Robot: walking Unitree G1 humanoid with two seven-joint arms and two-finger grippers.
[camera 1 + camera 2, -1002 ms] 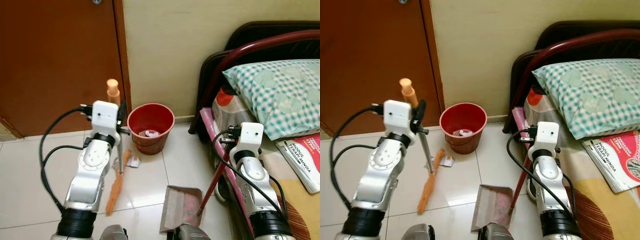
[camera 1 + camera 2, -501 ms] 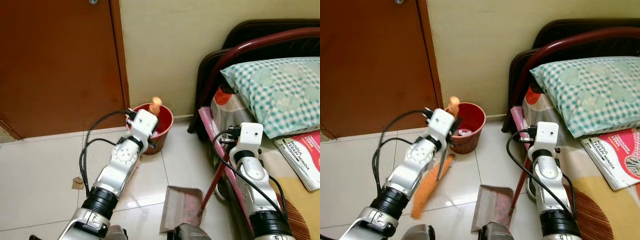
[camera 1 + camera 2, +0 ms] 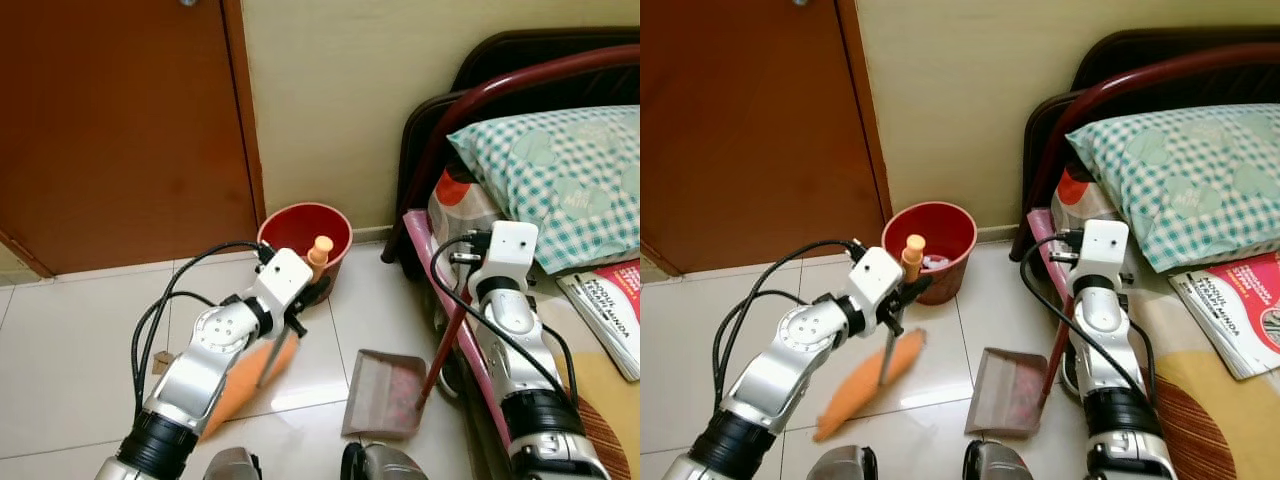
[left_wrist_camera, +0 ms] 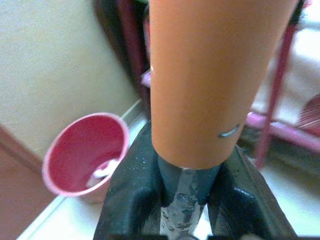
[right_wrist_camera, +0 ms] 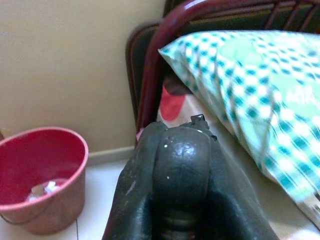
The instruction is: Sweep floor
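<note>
Broom [image 3: 868, 385]: shaft clamped between the left gripper [image 4: 182, 197] jaws, orange bristles trailing on the floor [image 3: 80, 350] below them. Dustpan [image 3: 385, 392]: its red handle gripped within the right gripper [image 5: 175, 200] jaws, pan resting beneath; red bucket [image 3: 300, 228] just beyond the left jaws.

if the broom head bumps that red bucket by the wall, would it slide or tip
The red bucket looks like thin plastic holding only a few scraps, so it is probably light and would likely slide on the glossy tiles. It is wide and squat, so tipping seems less likely. The broom, gripped by the left gripper, has soft-looking orange bristles that would probably flex first.
</note>
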